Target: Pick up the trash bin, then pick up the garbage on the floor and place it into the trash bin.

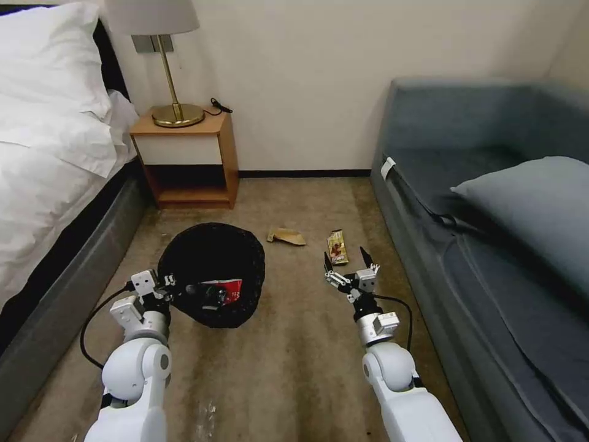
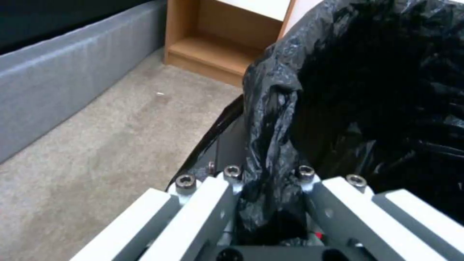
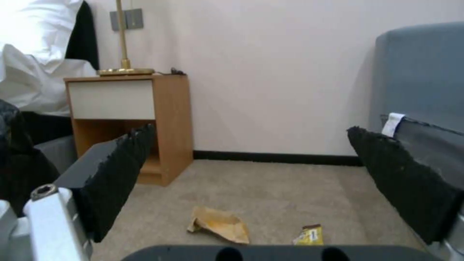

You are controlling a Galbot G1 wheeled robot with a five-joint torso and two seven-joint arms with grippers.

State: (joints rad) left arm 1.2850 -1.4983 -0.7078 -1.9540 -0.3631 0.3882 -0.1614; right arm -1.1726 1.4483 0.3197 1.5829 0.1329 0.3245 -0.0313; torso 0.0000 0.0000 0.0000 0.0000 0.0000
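The trash bin [image 1: 211,261], lined with a crinkled black bag [image 2: 338,90], hangs above the carpet floor [image 1: 294,344] on the left. My left gripper [image 1: 173,288] is shut on its bag-covered rim. Inside it lies a red-and-white wrapper [image 1: 226,290]. Two pieces of garbage lie on the carpet beyond: a tan paper scrap [image 1: 286,236] [image 3: 218,224] and a brown-gold snack wrapper [image 1: 337,247] [image 3: 309,235]. My right gripper [image 1: 346,265] hovers open high above the floor, well away from the snack wrapper, nothing between its serrated fingers [image 3: 116,170].
A bed with white linen [image 1: 43,153] runs along the left, a grey sofa [image 1: 491,233] along the right. A wooden nightstand [image 1: 187,156] with a brass lamp [image 1: 164,61] stands against the far wall. Carpet lies between bed and sofa.
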